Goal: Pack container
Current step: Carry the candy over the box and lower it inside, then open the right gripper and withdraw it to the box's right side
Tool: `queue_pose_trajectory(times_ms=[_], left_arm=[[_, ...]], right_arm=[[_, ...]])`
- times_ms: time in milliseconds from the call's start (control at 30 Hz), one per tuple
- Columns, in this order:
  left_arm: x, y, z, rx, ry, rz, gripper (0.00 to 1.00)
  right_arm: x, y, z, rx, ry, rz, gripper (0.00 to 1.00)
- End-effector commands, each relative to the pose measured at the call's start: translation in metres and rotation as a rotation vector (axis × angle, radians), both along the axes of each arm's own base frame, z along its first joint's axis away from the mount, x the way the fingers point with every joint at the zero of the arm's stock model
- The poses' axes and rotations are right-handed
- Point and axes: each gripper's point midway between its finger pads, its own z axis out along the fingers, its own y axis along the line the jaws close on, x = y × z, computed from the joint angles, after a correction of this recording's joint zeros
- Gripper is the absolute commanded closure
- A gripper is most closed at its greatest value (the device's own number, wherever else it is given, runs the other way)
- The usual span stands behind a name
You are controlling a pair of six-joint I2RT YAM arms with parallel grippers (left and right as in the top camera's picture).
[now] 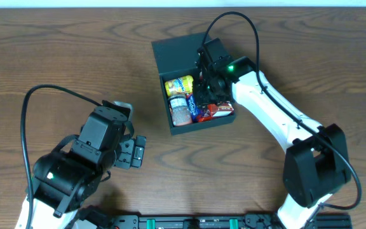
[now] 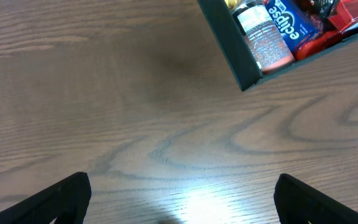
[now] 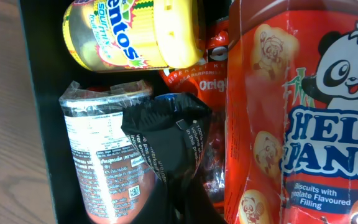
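The container lay open directly beneath the right gripper. Under that wrist sat a Mentos bottle, a wrapped can, a black packet and, closest, a Hello Panda box; whether the gripper grasped anything could not be told. The left gripper, released, hung over the table. Judged step: seating an item; next, a clean upward withdrawal.
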Motion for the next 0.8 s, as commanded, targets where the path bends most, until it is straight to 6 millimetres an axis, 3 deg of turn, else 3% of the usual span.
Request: queue_pose_trajectory(times_ms=[0,67,133,267,467,533,667,767], left_arm=[[0.0,0.002,-0.002,0.007,-0.001,0.004,0.05],[0.0,0.002,-0.002,0.008,-0.001,0.004,0.05],[0.0,0.002,-0.002,0.008,-0.001,0.004,0.05],[0.0,0.002,-0.002,0.008,0.0,0.004,0.05],[0.001,0.002,-0.001,0.006,-0.004,0.005,0.05],[0.004,0.001,0.001,0.003,-0.017,0.007,0.05],[0.014,0.001,0.008,-0.02,-0.063,0.048,0.05],[0.023,0.009,0.016,-0.049,-0.092,0.116,0.05]], right_arm=[[-0.002,-0.001,-0.005,-0.012,0.013,-0.019,0.99],[-0.003,0.002,-0.006,-0.013,0.014,-0.013,0.92],[-0.004,0.003,-0.006,-0.013,0.014,-0.008,0.7],[-0.005,0.005,-0.006,-0.013,0.013,-0.004,0.5],[0.0,0.007,0.001,0.002,-0.014,-0.004,0.01],[0.006,0.009,0.017,0.022,-0.056,0.001,0.01],[0.015,0.006,0.075,0.071,-0.196,0.035,0.01],[0.01,-0.015,0.116,0.062,-0.287,0.015,0.01]])
